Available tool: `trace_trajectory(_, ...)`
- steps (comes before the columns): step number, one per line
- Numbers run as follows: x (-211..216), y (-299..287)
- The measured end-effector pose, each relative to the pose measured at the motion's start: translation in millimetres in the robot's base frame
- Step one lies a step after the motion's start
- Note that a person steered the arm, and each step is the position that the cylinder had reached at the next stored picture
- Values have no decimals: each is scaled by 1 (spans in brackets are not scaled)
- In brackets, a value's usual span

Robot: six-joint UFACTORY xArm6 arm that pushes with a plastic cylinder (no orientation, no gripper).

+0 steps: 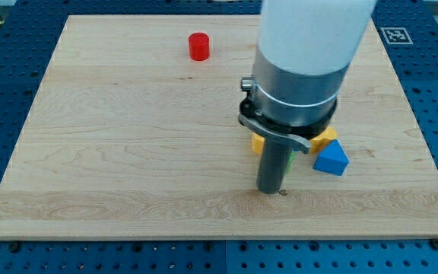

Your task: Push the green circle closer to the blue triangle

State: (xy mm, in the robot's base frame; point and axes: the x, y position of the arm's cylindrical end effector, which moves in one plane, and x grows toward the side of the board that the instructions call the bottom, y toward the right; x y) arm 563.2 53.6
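The blue triangle (331,159) lies on the wooden board at the view's right, just below a yellow block (325,136). Only a thin green sliver of the green circle (288,160) shows, right behind my rod; most of it is hidden by the rod and the arm. My tip (270,191) rests on the board just below and left of that green sliver, and to the left of the blue triangle. A second yellow or orange block (256,142) peeks out left of the rod.
A red cylinder (199,46) stands near the view's top, left of centre. The wooden board (128,152) sits on a blue perforated table. The arm's large grey and white body (303,61) covers the board's upper right middle.
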Motion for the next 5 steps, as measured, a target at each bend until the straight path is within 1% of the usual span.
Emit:
trace_trajectory(1,-3,-14)
trace_trajectory(2,-9,-11)
trace_trajectory(3,-16,-3)
trace_trajectory(5,-16,29)
